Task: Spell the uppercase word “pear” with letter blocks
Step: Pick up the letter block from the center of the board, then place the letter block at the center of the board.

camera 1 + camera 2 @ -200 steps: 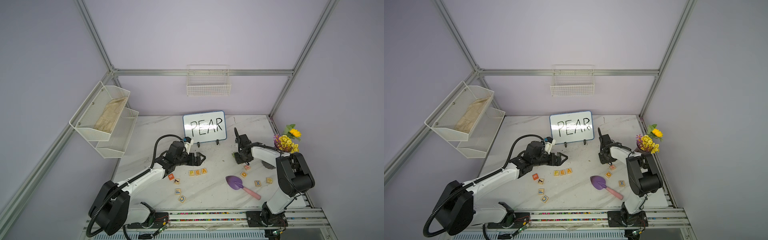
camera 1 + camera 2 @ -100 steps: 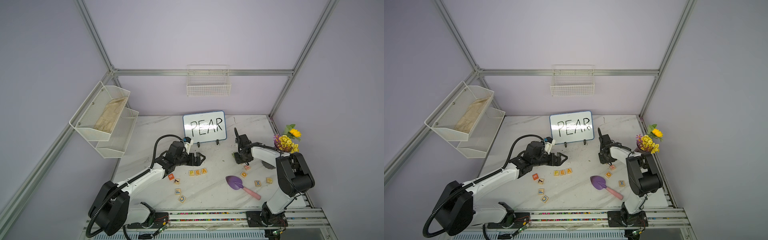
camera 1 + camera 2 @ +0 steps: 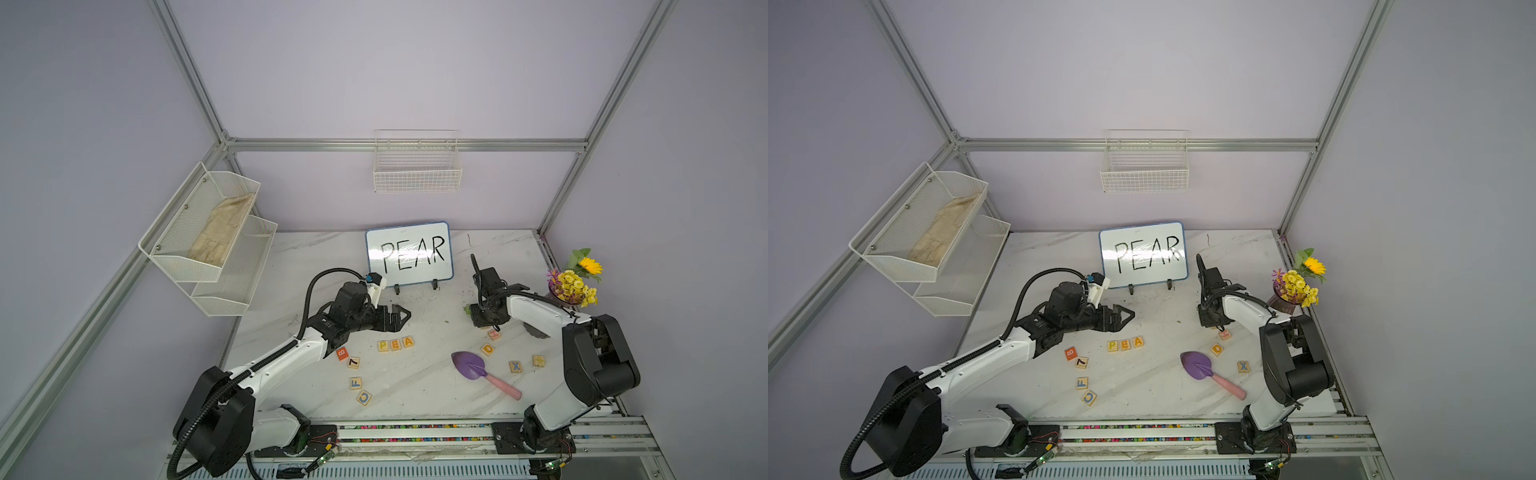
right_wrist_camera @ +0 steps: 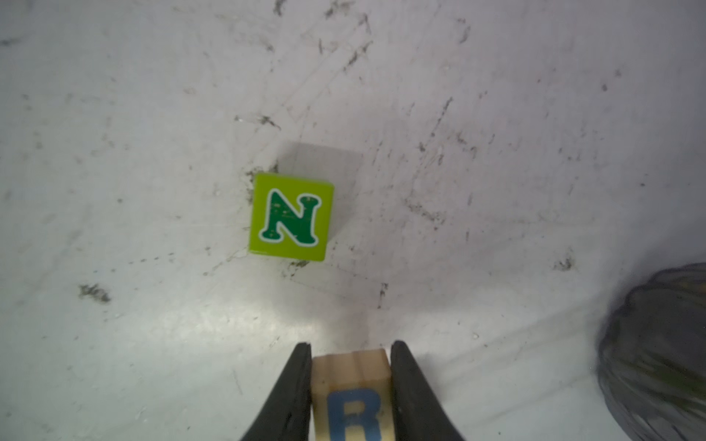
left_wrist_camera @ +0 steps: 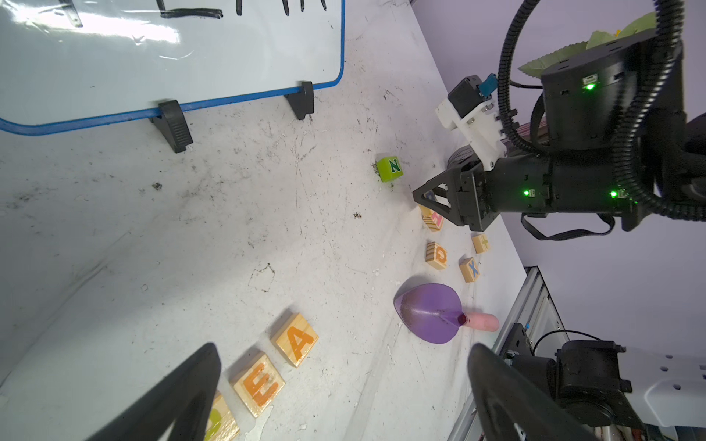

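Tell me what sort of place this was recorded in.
Probably a lab robot cell: aluminium frame, left arm and right arm on a base rail, whiteboard showing the target word.

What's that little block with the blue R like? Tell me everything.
The R block is a small pale wooden cube, grain showing, with a blue capital R on its upper face. The right gripper is shut on it, black fingers pressing two opposite sides. It is apart from the green N cube. Whether it rests on the table is unclear.
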`<state>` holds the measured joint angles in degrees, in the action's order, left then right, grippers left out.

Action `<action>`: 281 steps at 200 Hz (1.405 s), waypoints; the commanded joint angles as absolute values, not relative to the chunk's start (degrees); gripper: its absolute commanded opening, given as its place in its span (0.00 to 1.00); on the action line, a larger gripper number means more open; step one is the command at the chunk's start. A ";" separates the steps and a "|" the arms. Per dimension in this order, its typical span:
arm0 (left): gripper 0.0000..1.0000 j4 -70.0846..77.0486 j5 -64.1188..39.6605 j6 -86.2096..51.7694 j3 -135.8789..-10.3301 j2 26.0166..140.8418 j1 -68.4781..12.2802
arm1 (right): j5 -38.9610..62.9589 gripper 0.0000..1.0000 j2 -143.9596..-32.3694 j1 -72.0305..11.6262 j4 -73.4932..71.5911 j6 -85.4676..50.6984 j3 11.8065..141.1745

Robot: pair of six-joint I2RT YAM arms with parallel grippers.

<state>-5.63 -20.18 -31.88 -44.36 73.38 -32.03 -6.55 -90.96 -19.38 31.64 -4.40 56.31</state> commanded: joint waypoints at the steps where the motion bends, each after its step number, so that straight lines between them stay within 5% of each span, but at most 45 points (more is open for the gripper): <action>1: 1.00 -4.11 -20.70 -31.20 -46.30 71.72 -32.17 | -8.09 0.29 -88.09 -23.88 35.86 -8.73 59.71; 141: 1.00 -7.07 -16.71 -33.57 -36.11 59.06 -30.59 | -16.05 0.28 -103.56 -50.78 37.36 -30.06 71.28; 281: 1.00 -8.45 -15.47 -33.31 -33.44 54.40 -30.32 | -14.33 0.28 -109.95 -52.42 34.36 -30.52 73.55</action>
